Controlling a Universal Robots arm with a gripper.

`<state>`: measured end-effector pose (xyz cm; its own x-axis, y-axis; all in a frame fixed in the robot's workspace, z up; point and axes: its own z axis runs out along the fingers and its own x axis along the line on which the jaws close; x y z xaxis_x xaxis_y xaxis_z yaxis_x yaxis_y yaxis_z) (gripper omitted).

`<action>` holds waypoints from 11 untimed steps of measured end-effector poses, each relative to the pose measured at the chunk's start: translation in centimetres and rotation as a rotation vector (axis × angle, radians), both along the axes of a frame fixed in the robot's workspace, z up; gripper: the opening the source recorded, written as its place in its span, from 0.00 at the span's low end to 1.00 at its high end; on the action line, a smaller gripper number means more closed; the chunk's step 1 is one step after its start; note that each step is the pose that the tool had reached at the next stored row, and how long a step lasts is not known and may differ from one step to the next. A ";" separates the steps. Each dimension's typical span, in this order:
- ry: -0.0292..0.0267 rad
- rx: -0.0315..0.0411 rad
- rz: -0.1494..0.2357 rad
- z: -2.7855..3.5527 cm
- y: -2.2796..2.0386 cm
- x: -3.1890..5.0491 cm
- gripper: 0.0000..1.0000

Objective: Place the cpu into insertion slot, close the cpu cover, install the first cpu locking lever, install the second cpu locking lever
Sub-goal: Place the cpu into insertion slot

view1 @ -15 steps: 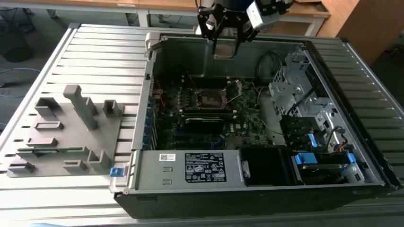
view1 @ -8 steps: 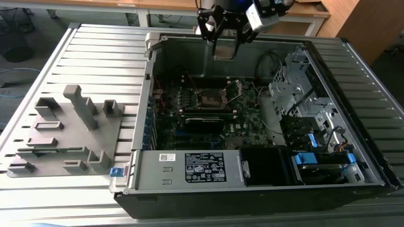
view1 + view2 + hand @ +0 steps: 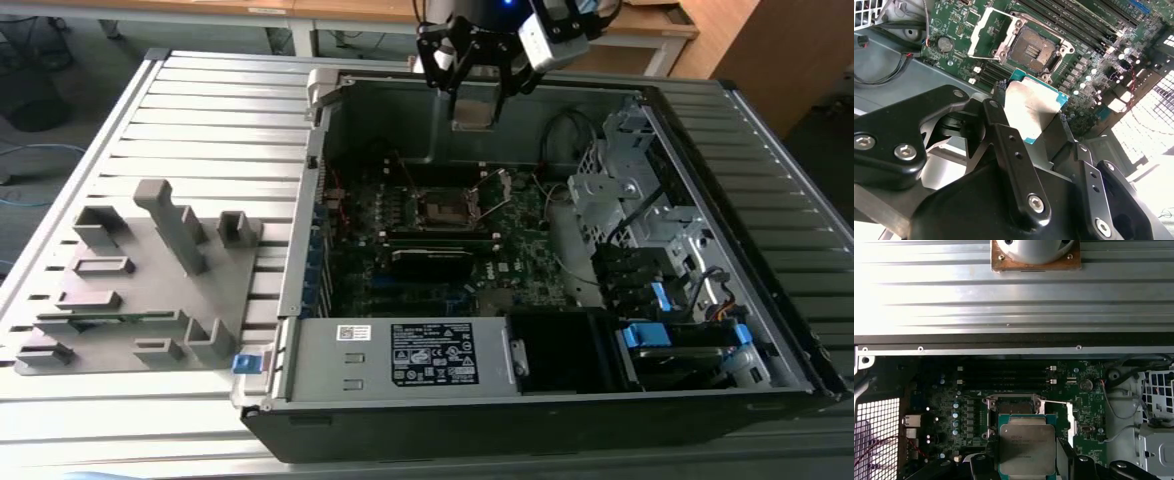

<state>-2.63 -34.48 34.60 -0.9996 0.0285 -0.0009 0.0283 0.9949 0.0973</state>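
Silver cpu (image 3: 1034,107) is pinched tight by the hand (image 3: 475,112), up in the air over the computer box (image 3: 334,365), and in the exterior view the open insertion slot (image 3: 445,208) lies at about six o'clock from the hand.

Ext. view: high, off the arm, angled down on the open grey-and-black metal computer case (image 3: 534,430) on a ribbed silver table (image 3: 200,110); whole scene, far off. Both wrist views sit close behind the black gripper (image 3: 1030,107) w/ flat square silver-topped cpu (image 3: 1026,447). Second looks obliquely across the green motherboard (image 3: 954,22); first nearly straight down, incl. case wall + table. All 3 share the small square silver-rimmed insertion slot (image 3: 442,208) (image 3: 1035,50) (image 3: 1013,404).
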 end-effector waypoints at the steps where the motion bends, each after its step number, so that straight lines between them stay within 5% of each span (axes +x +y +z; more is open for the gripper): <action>1: 0.0001 -0.0002 0.000 0.00 0.00 0.00 0.54; 11: 0.0000 0.0001 0.000 -0.22 0.00 0.00 0.54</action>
